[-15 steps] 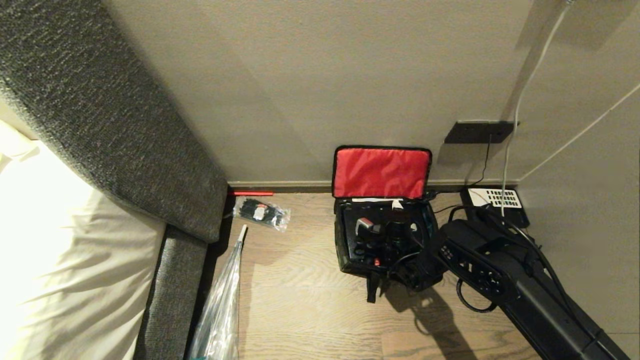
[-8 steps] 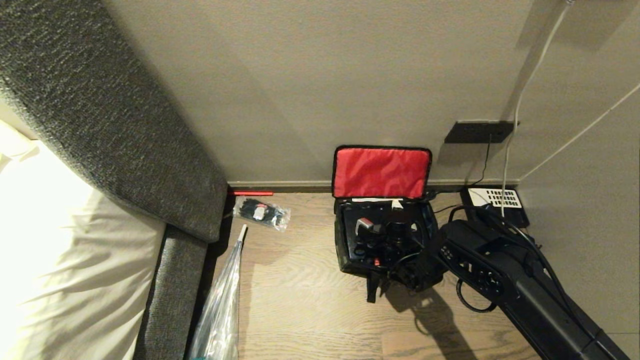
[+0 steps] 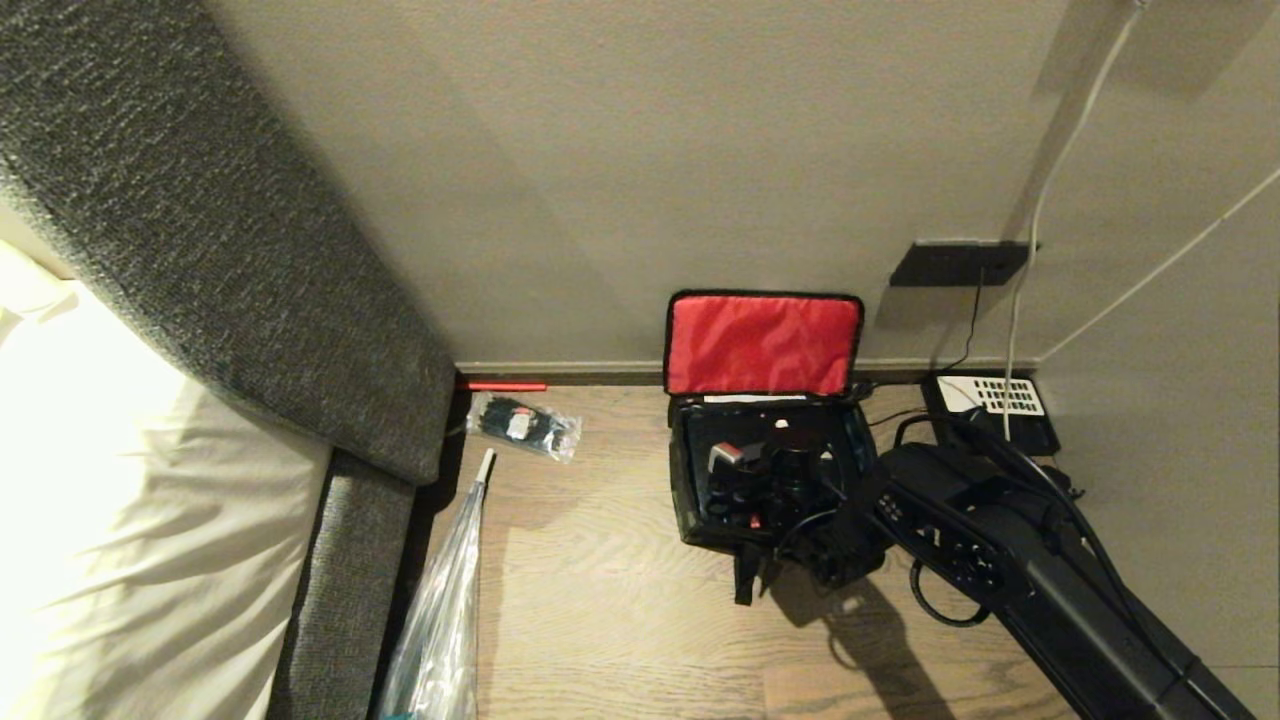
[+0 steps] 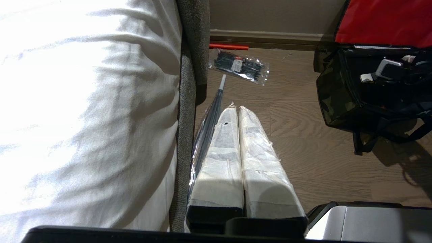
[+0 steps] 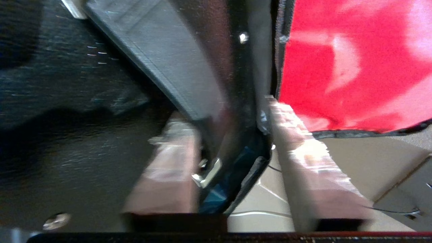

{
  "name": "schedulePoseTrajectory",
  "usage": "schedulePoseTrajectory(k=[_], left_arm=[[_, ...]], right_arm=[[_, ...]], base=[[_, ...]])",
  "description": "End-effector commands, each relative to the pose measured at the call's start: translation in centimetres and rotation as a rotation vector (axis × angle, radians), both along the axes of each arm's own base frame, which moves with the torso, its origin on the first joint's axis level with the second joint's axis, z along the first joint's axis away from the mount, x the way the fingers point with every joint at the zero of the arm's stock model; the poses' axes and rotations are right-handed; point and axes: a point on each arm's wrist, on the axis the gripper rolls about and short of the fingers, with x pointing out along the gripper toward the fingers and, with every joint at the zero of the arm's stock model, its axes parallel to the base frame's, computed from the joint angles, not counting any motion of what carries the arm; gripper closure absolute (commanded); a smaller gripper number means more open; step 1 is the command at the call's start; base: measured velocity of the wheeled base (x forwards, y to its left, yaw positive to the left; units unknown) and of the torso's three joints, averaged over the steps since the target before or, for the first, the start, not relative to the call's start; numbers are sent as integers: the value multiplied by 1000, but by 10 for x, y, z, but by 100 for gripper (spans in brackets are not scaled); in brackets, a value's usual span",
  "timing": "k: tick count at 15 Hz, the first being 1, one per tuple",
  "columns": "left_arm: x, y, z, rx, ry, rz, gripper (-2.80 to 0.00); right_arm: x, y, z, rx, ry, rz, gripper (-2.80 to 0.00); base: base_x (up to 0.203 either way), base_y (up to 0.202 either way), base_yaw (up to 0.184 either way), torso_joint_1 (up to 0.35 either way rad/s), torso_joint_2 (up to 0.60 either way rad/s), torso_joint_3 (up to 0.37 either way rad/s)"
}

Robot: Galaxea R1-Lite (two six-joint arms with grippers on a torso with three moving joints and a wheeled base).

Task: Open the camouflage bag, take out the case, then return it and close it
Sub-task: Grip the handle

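A white-sheeted bed [image 3: 120, 520] with a grey frame fills the robot's left side. On the wooden floor [image 3: 620, 600] against the wall stands the camouflage bag [image 3: 765, 440], its red-lined lid propped open. The right hand [image 5: 233, 158] reaches into it, fingers [image 5: 168, 168] straddling the bag's wall beside the black case [image 5: 67, 135]; whether they grip is unclear. The left hand [image 4: 238, 114] hangs beside the bed, fingers together.

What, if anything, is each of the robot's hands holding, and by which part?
Left hand: nothing. Right hand straddles a black edge inside the open camouflage bag, beside its red lid; whether it grips that edge cannot be told.
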Motion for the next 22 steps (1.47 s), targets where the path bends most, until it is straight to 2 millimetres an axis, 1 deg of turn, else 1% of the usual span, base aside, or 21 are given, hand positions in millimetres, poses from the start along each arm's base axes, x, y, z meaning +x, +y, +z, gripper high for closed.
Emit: schedulePoseTrajectory(k=[1,6,9,13,17,19,22], left_arm=[[0,0,0,0,0,0,0],[0,0,0,0,0,0,0],[0,0,0,0,0,0,0],[0,0,0,0,0,0,0],[0,0,0,0,0,0,0],[0,0,0,0,0,0,0],[0,0,0,0,0,0,0]], right_arm=[[-1,2,4,3,-23,-2,0],[-11,6,10,25,-72,6,0],[-18,7,19,34,-92,10,0],[-21,12,36,46,-122,-6,0],[-24,11,49,53,-133,-10,0],[-29,8,45,41,-106,-9,0],[-37,5,25,12,-50,3,0]], base=[[0,0,0,0,0,0],[0,0,0,0,0,0],[0,0,0,0,0,0],[0,0,0,0,0,0],[0,0,0,0,0,0],[0,0,0,0,0,0],[0,0,0,0,0,0]])
